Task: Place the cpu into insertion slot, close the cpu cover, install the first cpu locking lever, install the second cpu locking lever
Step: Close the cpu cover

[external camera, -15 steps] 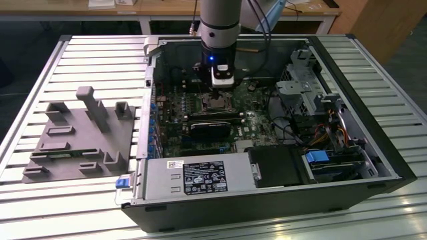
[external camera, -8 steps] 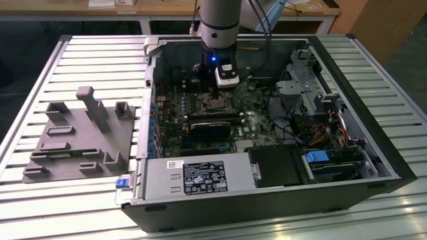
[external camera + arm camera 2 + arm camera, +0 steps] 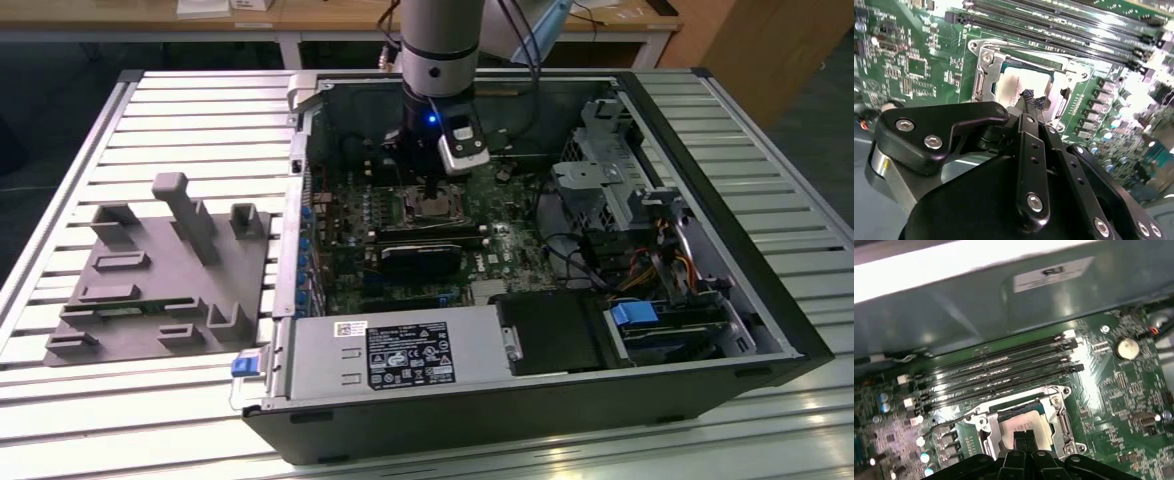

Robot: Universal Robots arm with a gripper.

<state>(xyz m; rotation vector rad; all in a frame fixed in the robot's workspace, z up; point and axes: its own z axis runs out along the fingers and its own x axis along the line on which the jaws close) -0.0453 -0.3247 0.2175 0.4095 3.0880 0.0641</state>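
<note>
Grey ribbed metal forms the desk (image 3: 80, 400). At the exterior view's left a grey moulded fixture (image 3: 134, 300) with upright posts lies on it. Just beside that, an open black computer case (image 3: 534, 420) lies on its side, its green circuit board (image 3: 354, 250) facing up. A white label (image 3: 407, 352) sits on the silver box along the case's near edge; its print is too small to read.

A silver arm (image 3: 438, 50) reaches down into the case, and its black hand (image 3: 430, 190) hangs over the insertion slot (image 3: 441, 210) near the middle of the board.

In both wrist views the hand (image 3: 1029, 97) (image 3: 1024, 436) has its fingertips together, gripping nothing, poised right above the cpu (image 3: 1014, 80) (image 3: 1039, 427). The cpu lies flat in the slot, its dull silver top facing up. The cpu cover (image 3: 985, 75) (image 3: 1059, 425) frames it; I cannot tell whether it is latched.

Long black memory slots (image 3: 1054, 25) (image 3: 999, 372) run beside the socket. In the first wrist view a round coin battery (image 3: 1126, 347) sits on the board, and a white sticker (image 3: 1051, 274) on the case wall is blurred past reading.
</note>
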